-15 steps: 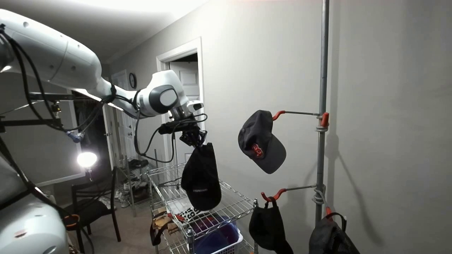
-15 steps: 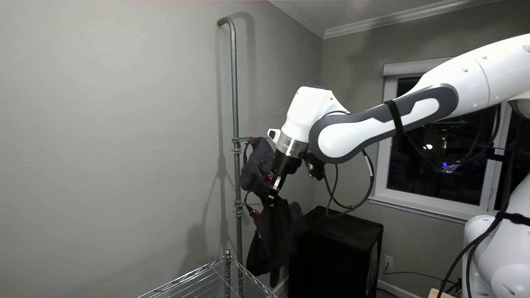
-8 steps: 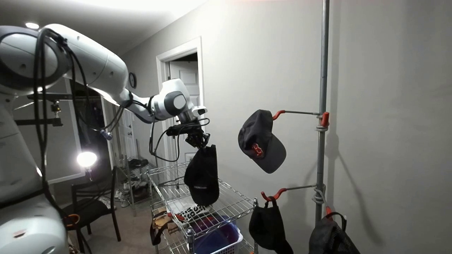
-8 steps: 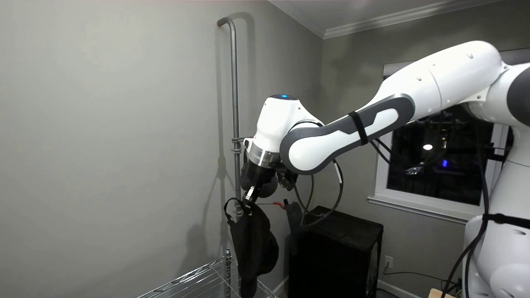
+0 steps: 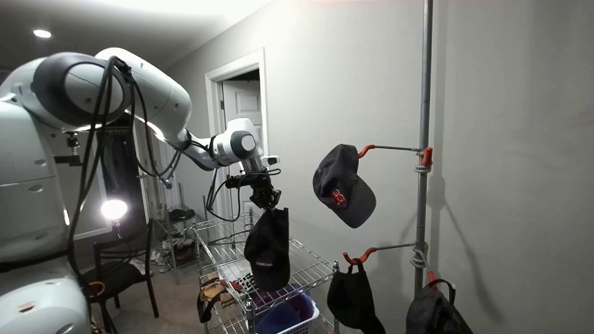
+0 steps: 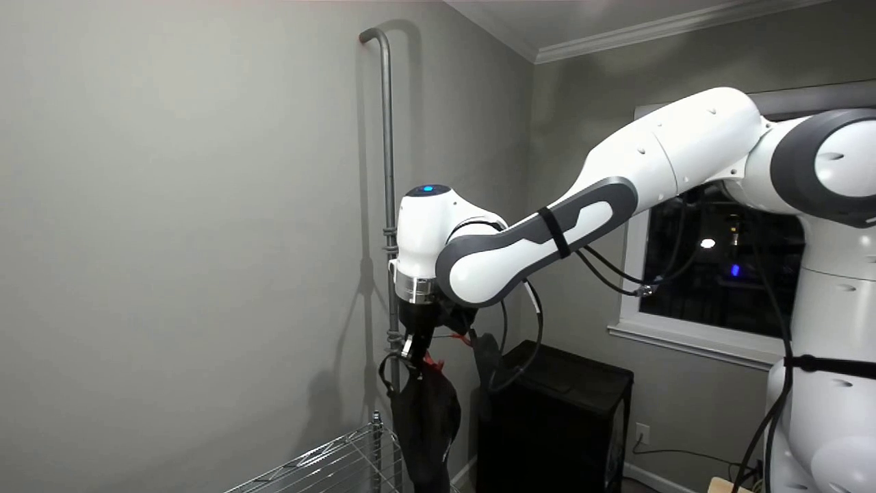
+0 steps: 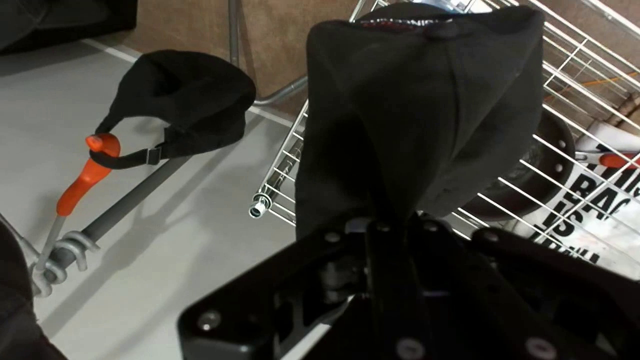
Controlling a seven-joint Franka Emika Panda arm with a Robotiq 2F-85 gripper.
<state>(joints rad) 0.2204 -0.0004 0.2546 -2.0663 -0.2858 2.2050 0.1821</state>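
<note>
Standing near the grey pole (image 5: pixel 425 93), the wire rack (image 5: pixel 310 280) shows behind a black cap (image 5: pixel 267 253) in an exterior view, which hangs apart from the pole, while a dark red-emblem cap (image 5: pixel 335 176) hangs near it. Closed on the black cap's upper end, the pincer (image 5: pixel 267 205) sits away from the pole and its red-tipped hooks (image 5: pixel 366 150).

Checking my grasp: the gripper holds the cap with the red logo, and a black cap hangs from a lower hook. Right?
No: the gripper holds a different cap; an exterior view shows the red-logo cap hanging from an upper hook. The black cap on a lower hook is right.
</note>
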